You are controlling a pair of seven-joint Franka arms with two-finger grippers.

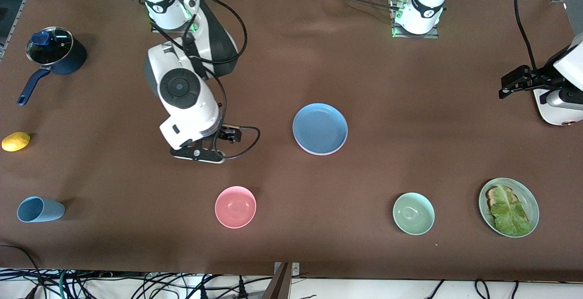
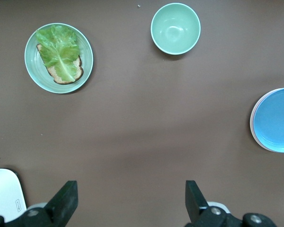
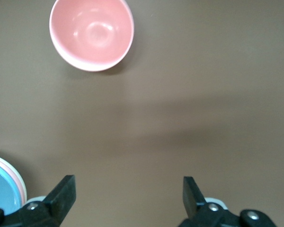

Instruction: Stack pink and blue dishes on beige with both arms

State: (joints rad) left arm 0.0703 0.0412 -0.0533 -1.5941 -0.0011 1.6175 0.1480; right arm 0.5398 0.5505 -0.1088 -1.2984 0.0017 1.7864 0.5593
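Blue plate (image 1: 320, 129) tops the stack, pink rim (image 3: 18, 178) peeking underneath, so we reckon it's done; left pincer (image 2: 130, 203) and right pincer (image 3: 128, 198) both gape empty.

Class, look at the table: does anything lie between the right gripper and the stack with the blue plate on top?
Nothing visible does. The right gripper, open, hangs over bare table beside the stack, whose blue plate lies on top with a pink rim under it. The pink bowl sits nearer the front camera, off that line.
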